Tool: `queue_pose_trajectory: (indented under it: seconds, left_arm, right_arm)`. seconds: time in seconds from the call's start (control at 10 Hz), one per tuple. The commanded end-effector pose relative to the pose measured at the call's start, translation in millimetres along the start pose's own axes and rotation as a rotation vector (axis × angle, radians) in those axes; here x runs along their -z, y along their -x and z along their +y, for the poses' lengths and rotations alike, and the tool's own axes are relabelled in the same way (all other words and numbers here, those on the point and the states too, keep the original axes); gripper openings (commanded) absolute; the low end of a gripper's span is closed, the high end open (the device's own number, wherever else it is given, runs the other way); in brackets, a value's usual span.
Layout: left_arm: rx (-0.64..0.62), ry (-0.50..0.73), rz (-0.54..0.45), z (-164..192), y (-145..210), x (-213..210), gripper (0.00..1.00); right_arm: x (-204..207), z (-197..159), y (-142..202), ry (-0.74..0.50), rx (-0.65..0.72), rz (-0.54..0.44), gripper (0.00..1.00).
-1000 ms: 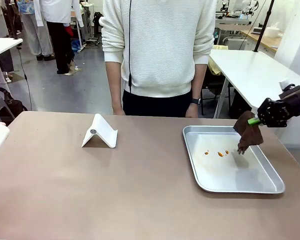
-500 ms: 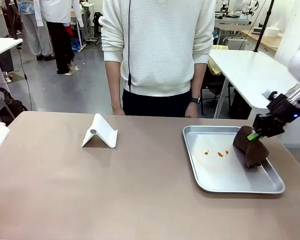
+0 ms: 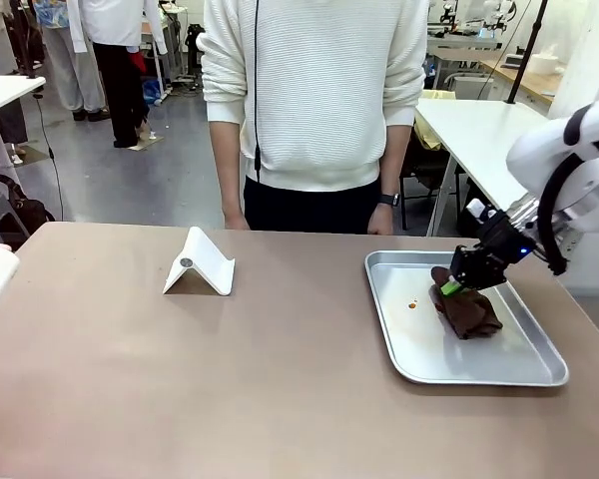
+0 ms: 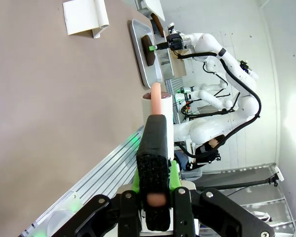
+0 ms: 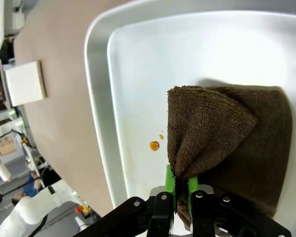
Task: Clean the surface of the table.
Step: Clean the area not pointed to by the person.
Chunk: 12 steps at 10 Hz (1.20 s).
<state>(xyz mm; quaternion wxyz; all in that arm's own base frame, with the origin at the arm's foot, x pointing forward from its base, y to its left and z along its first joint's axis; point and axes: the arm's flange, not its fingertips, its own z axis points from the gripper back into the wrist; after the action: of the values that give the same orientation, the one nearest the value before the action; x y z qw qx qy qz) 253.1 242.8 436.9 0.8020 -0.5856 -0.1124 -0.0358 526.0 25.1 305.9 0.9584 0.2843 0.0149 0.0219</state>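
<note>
- My right gripper (image 3: 451, 287) is pinched on a fuzzy brown cloth (image 3: 469, 314) in the shiny rectangular tray (image 3: 479, 378).
- That tray's at 3 o'clock on the smooth taupe table (image 3: 230, 379).
- And my left gripper (image 4: 155, 185) clamps a rough black block (image 4: 153, 143).

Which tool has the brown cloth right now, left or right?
The right tool, holding the brown terry cloth down in the silver metal tray; the left tool grips a black bar instead.
</note>
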Motion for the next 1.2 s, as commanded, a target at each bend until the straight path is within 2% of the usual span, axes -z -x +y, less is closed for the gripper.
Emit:
queue_pose_trajectory:
  seconds: [0.0, 0.5, 0.8, 1.0, 1.1]
  left_arm:
    - [0.009, 0.004, -0.012, -3, 2, 2, 0.22]
    - [0.009, 0.004, -0.012, -3, 2, 2, 0.22]
    - [0.009, 0.004, -0.012, -3, 2, 2, 0.22]
    - [0.009, 0.004, -0.012, -3, 2, 2, 0.22]
    - [0.009, 0.004, -0.012, -3, 2, 2, 0.22]
  right_arm:
    - [8, 9, -6, -0.047, -0.045, 0.039, 0.0]
    - [54, 42, 1, -0.077, -0.152, 0.162, 0.0]
    - [66, 45, 11, 0.033, -0.276, 0.274, 0.0]
    - [63, 40, 6, 0.042, -0.241, 0.231, 0.0]
    - [59, 34, 2, 0.049, -0.193, 0.18, 0.0]
